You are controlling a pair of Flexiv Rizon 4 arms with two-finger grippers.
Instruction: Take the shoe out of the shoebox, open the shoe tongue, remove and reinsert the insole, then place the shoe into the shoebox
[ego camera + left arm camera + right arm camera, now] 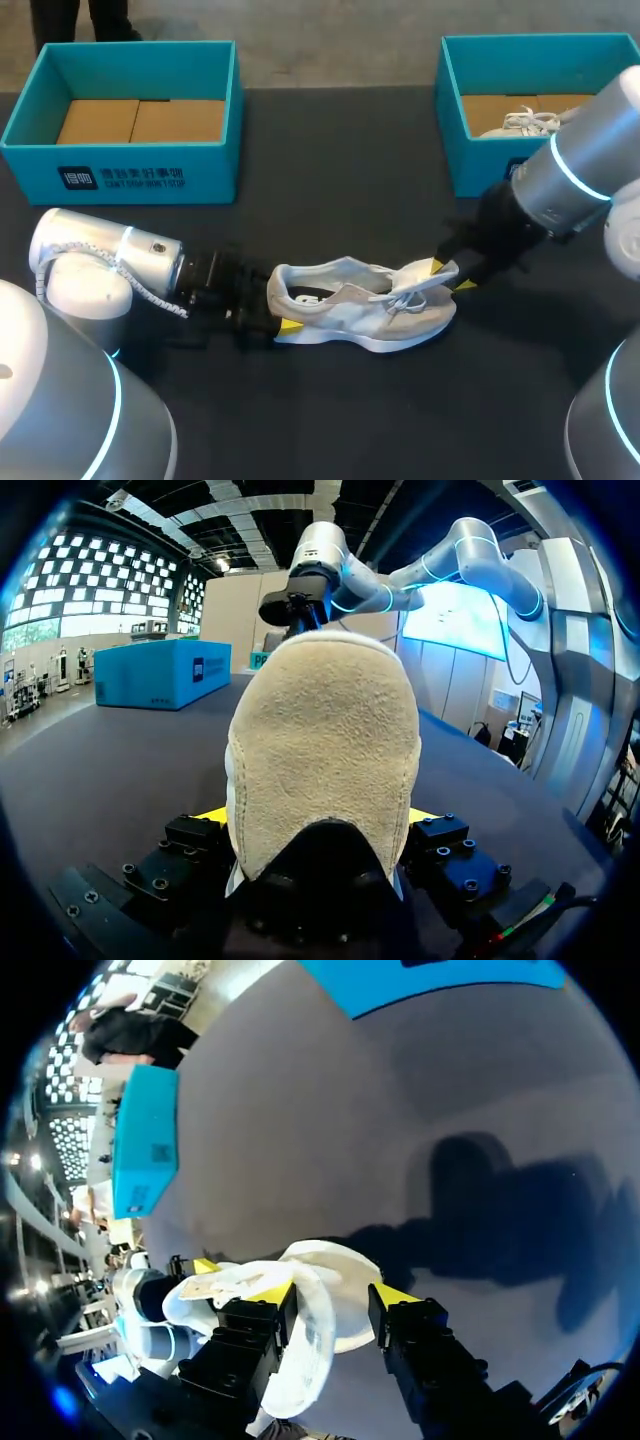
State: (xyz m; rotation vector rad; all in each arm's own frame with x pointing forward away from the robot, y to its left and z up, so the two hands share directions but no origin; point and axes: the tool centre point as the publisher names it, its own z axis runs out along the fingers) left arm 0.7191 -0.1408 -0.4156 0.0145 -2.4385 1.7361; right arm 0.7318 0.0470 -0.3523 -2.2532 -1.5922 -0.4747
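the white and pale grey sneaker [365, 305] lies on the dark tabletop [330, 200] between the two hands. its beige suede-like heel is clamped by the left hand [280, 308], while the right hand [450, 275] is set at the toe and laces, and it is not yet closed there. the shoe is judged light, soft in the upper and stiffer at sole and heel, so it is best steadied at the heel and the tongue drawn back by its edge.

Table [340, 150] free btwn left shoebox [130, 175], right shoebox [480, 160]; shoe [360, 305] blocks front.
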